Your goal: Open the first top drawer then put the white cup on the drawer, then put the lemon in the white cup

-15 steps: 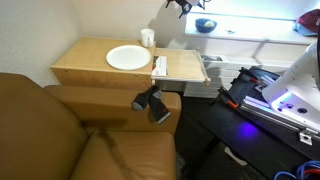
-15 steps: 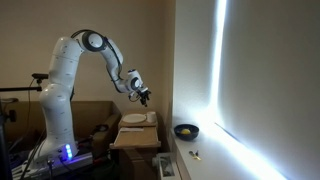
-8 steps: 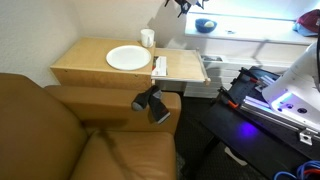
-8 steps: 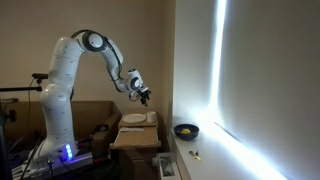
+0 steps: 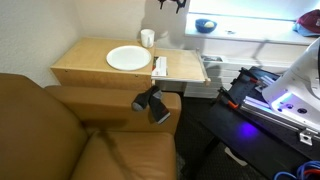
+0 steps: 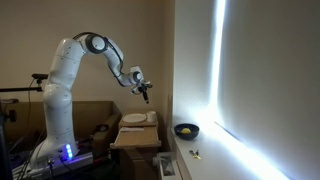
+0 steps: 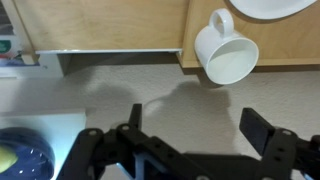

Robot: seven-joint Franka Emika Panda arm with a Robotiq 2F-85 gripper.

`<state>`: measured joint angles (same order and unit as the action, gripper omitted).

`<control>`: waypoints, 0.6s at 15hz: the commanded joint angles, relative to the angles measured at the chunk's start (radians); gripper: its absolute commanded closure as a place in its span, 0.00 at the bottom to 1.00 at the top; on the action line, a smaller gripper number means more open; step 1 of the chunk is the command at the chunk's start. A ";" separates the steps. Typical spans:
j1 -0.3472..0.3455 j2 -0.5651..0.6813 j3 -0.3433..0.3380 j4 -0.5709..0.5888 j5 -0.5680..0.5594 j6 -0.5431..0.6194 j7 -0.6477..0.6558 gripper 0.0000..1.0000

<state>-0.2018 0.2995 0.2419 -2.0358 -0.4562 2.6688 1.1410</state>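
Hovering, fingers (image 7: 262, 130) spread wide (empty).

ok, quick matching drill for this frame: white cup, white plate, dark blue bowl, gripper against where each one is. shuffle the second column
1. white cup
2. white plate
3. dark blue bowl
4. gripper

A. middle of the wooden cabinet top
B. in the air, open, holding nothing
C. on the white ledge, something yellow inside
D. at the cabinet top's edge, near the plate

Pairs: 1-D, 2-A, 3-C, 4-B
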 commanded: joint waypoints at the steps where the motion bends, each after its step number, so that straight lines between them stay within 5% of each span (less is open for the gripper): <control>1: 0.167 -0.006 -0.169 0.028 0.050 -0.034 -0.062 0.00; 5: 0.239 0.032 -0.220 0.084 0.052 -0.080 -0.062 0.00; 9: 0.235 0.120 -0.208 0.096 0.301 0.003 -0.154 0.00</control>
<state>0.0273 0.3485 0.0395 -1.9597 -0.2919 2.6060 1.0617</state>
